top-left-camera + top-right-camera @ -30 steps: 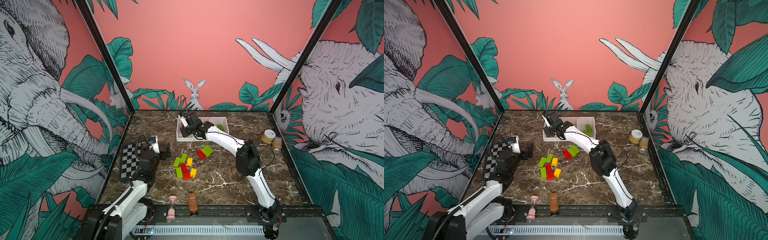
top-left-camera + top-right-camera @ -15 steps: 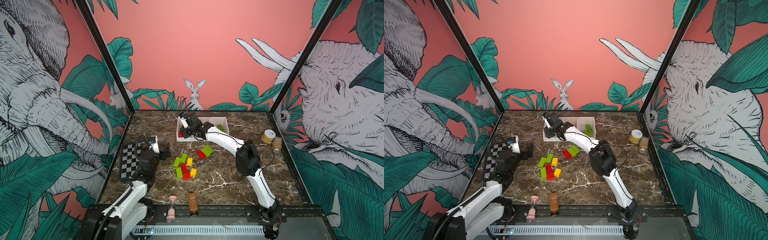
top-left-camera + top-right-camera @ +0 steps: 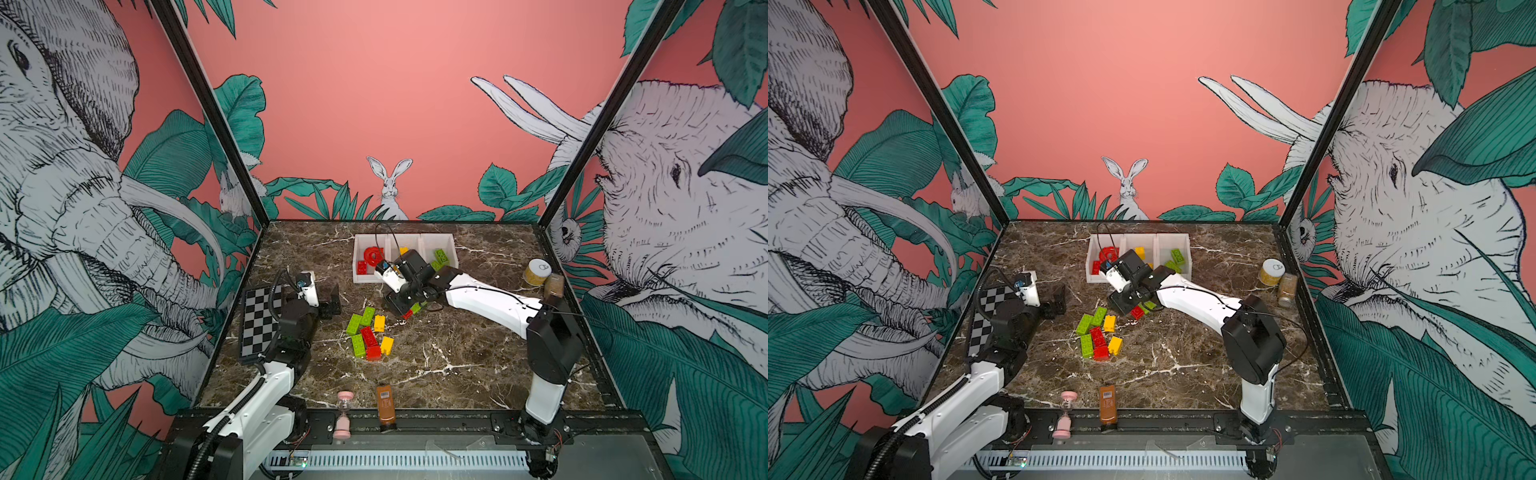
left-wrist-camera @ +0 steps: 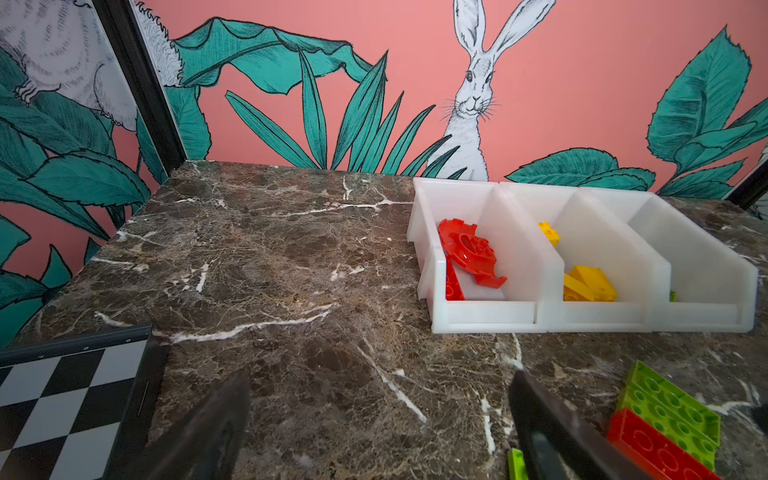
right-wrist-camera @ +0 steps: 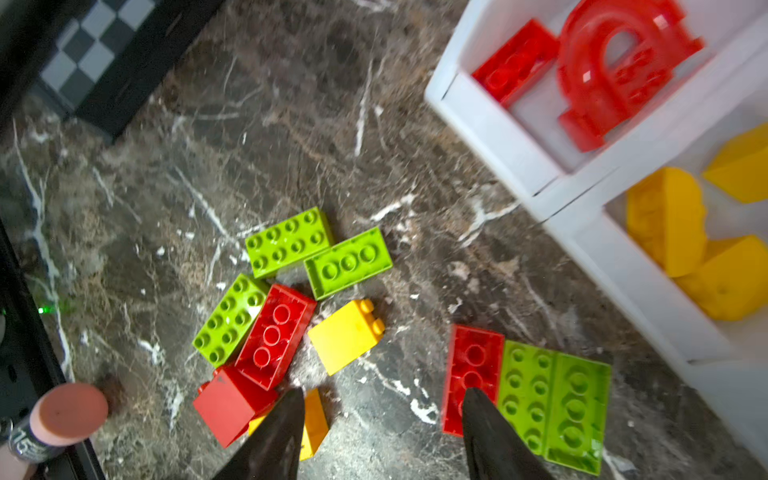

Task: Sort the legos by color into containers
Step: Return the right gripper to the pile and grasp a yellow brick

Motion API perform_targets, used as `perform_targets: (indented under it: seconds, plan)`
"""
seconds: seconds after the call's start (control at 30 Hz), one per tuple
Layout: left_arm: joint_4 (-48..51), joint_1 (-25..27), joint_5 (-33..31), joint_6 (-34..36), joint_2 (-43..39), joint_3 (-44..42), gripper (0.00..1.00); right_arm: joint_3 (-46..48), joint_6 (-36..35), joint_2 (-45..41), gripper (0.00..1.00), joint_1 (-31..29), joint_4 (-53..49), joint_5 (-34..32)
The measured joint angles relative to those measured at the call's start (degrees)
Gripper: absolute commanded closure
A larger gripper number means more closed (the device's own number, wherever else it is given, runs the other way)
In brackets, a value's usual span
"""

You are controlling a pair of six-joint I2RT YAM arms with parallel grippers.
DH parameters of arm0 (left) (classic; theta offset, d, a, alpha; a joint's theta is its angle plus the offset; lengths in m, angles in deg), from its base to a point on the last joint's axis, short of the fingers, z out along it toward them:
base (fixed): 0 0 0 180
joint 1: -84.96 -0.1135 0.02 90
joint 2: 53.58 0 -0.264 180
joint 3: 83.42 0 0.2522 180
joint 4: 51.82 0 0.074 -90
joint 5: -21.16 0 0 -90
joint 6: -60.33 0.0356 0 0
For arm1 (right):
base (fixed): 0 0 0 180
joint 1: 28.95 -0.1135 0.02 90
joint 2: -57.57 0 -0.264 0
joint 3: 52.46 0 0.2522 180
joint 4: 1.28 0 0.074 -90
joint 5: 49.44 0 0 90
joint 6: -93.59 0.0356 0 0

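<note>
The right gripper (image 5: 382, 399) is hanging just in front of the containers (image 4: 490, 318). Its fingers are spread apart and nothing is between them. I think it is on its way to a yellow brick farther out, passing over the red brick (image 5: 473, 353) lying on the table just in front of the containers.

One black fingertip is sitting over that brick. The gripper is needing to slide on until the yellow brick is in the gap, then go down and squeeze.

The red brick is lying flat with its hollow underside facing up. Its long side is running slanted to the containers' front lip. It is touching a green brick (image 5: 525, 395) all along that side.

It belongs in the end container with the red arch (image 5: 615, 62). More legos (image 3: 368, 336) are lying in a pile farther out from the containers.

The left gripper (image 4: 378, 380) is hanging off to the side of the containers, spread wide and empty.
</note>
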Motion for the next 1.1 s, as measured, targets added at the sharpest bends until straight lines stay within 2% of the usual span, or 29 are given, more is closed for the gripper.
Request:
perform_targets:
  seconds: [0.4,1.1]
  plan:
    - [-0.04,0.00,-0.17,0.00,1.22,0.00,0.02,10.82,-2.14,-3.23,0.32,-7.41,-0.74,1.16]
    - [-0.81,0.07,0.98,-1.14,3.19,0.00,0.02,12.79,-3.61,-0.09,0.30,-8.79,3.17,-1.18]
